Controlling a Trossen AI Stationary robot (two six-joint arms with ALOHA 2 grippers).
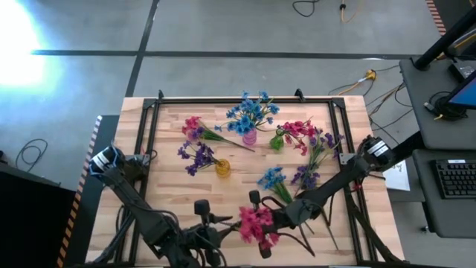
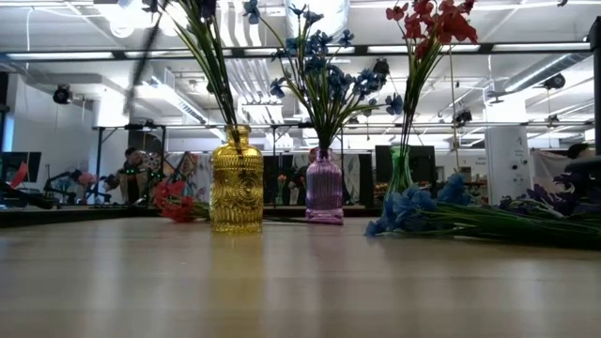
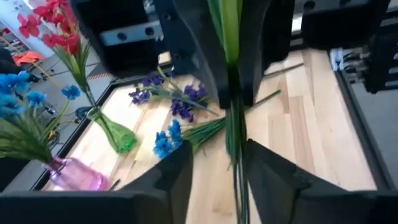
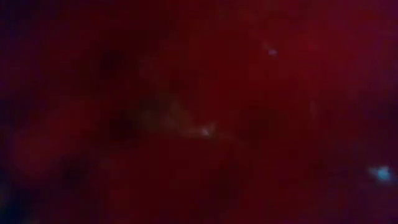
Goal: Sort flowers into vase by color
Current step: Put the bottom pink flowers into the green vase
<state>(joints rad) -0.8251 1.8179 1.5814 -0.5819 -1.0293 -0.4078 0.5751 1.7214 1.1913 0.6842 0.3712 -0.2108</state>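
High view shows us both tools meeting at the table's (image 1: 175,126) six o'clock edge: the right tool (image 1: 262,216) is clamped on a red-pink sprig (image 1: 255,223), while the left tool (image 3: 217,168) stands apart around its green stems. Other flowers (image 1: 309,160) lie toward three o'clock.

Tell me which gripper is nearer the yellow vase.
Left. The left gripper sits at the table's near edge, just below the yellow vase; the right gripper is beside it, further to the right, at the red-pink sprig.
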